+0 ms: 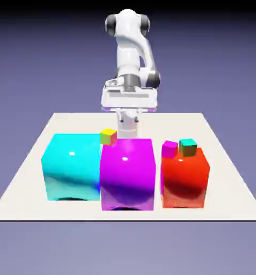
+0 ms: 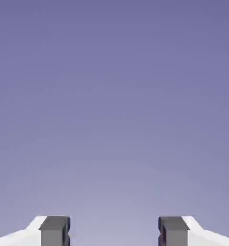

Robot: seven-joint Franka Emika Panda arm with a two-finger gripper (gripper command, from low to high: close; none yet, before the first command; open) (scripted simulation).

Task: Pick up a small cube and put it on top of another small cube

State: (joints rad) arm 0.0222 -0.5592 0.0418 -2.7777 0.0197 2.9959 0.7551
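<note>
Exterior view, left to right: big glossy cyan block [image 1: 71, 167] on the white tabletop [image 1: 22, 182], touching the big magenta block [image 1: 127, 173] in the middle. Small cube [image 1: 108, 136], yellow top with a reddish-brown side face, sits at the cyan block's top rear corner, right by the magenta block; whether it rests on the block or behind it, can't tell. Then a narrow gap, then the big red block [image 1: 185, 180]. At the red block's top rear: a tiny magenta-faced cube [image 1: 169, 149] and, just right of it, a tiny teal-topped cube [image 1: 188, 147].

Arm behind the magenta block; hand [image 1: 128, 127] is in full view above it. Hand view: both grey fingertips [image 2: 54, 230] well apart, spread, nothing between them, only blue-violet backdrop ahead.
</note>
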